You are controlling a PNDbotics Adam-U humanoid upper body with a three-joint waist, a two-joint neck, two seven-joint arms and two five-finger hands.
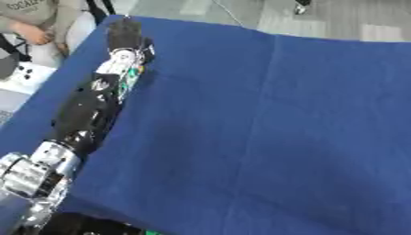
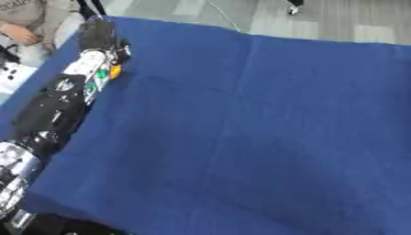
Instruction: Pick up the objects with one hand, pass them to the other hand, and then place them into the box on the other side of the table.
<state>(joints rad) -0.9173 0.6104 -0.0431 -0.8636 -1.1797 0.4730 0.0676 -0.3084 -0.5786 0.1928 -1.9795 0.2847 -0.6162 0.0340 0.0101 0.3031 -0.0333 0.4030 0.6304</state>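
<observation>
Your left robot hand (image 1: 124, 31) reaches to the upper left of the frame over the blue-clothed surface (image 1: 265, 119); you cannot tell its finger state. A small orange thing (image 2: 115, 70) shows beside its wrist.

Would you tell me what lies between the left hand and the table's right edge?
Only bare blue cloth lies right of the left hand, seen in both eye views.

Even bright light, soft blur throughout (perhaps motion), faint shadows.
</observation>
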